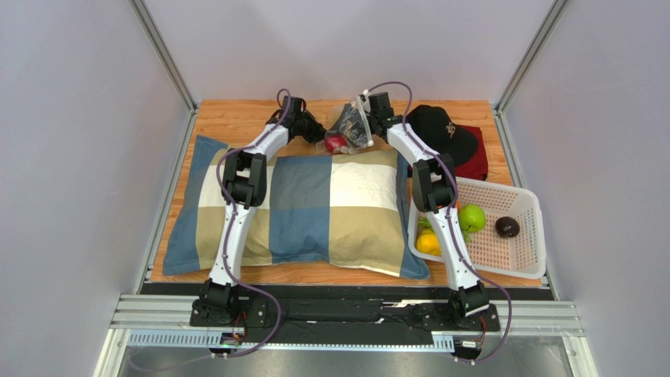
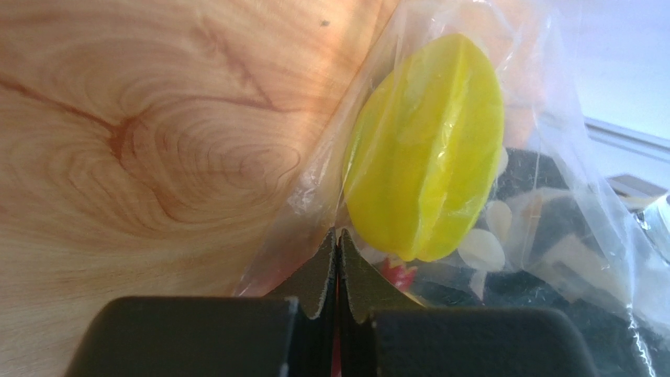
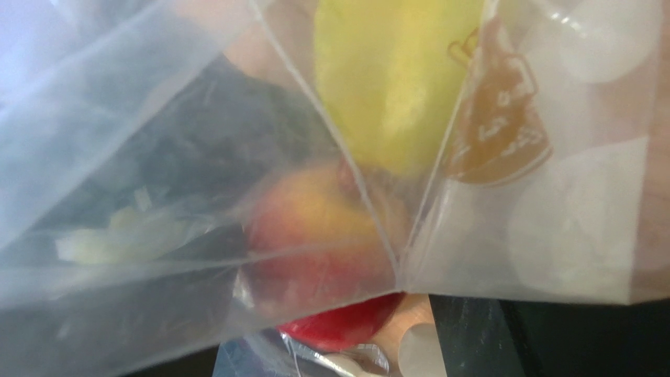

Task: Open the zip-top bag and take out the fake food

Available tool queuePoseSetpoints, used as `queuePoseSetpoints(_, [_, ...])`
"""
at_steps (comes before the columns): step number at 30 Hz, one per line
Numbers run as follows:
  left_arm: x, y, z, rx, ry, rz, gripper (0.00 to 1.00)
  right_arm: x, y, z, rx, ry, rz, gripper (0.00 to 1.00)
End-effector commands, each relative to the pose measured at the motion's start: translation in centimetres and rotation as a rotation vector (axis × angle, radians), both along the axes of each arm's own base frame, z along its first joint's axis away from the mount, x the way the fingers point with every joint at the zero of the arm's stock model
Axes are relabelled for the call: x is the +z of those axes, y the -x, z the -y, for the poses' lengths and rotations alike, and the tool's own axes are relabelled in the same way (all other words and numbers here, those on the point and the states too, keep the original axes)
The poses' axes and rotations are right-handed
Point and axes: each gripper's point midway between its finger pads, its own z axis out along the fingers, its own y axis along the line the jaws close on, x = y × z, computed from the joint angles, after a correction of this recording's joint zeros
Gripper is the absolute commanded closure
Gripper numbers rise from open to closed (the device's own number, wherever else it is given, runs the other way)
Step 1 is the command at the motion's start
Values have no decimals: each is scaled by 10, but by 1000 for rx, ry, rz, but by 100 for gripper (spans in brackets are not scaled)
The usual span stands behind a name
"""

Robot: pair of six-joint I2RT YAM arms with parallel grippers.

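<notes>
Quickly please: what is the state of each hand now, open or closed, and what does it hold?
Left hand: closed, pinching the edge of the zip-top bag.
Right hand: open, holding nothing yet; the bag covers its camera's view.

Top view looks down from behind; 2 wrist views crowd the shared zip-top bag point(image 1: 351, 126).

Overhead view bright, even, shadows soft. My left wrist view sharp, warm glow on table point(image 2: 157, 141). Right wrist view hazy, bag point(image 3: 157, 102) out of focus
</notes>
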Motion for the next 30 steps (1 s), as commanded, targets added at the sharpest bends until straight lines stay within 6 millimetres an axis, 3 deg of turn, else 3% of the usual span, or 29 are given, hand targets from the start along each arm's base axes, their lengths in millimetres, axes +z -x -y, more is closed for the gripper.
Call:
queuePoseSetpoints(1, [16,19,27,-113,73,14,100,-9,-1,-17,24,-37,21,11])
queuePoseSetpoints(2, [18,19,27,-122,74,23,100,-6,-3,-17,28,-46,30,11])
queuePoseSetpoints(5, [26,21,24,-137,74,39,100,10,-6,-15,14,-51,61,26])
queuePoseSetpoints(7, [35,17,17,-141,89,71,100,11,-5,-10,-1,-27,65,46])
queuePoseSetpoints(8, [43,18,14,-146,90,90,100,28,-8,-4,-18,-28,89,53])
queuePoseSetpoints(9, [48,15,7,-141,95,101,100,33,-9,0,-28,-25,90,67])
queuePoseSetpoints(11, [73,14,2,-168,102,166,96,40,-9,14,-53,11,77,79])
queuePoseSetpoints(12, [85,13,-1,-181,102,208,92,58,-10,20,-60,24,109,86])
queuePoseSetpoints(13, [96,12,-4,-204,81,266,82,63,-9,25,-61,48,127,92])
queuePoseSetpoints(14, [123,11,-6,-215,68,332,78,66,-7,32,-72,77,123,96])
queuePoseSetpoints(15, [135,12,-7,-223,50,366,75,81,-6,35,-74,87,147,100])
queuePoseSetpoints(19, [188,19,-4,-249,63,488,63,103,2,52,-113,186,161,100])
queuePoseSetpoints(22, [228,29,3,-262,110,585,62,113,4,70,-182,278,151,100])
queuePoseSetpoints(26, [274,45,22,-280,142,707,54,113,9,94,-251,420,150,100])
queuePoseSetpoints(30, [288,53,40,-290,129,723,47,138,15,102,-266,484,214,100])
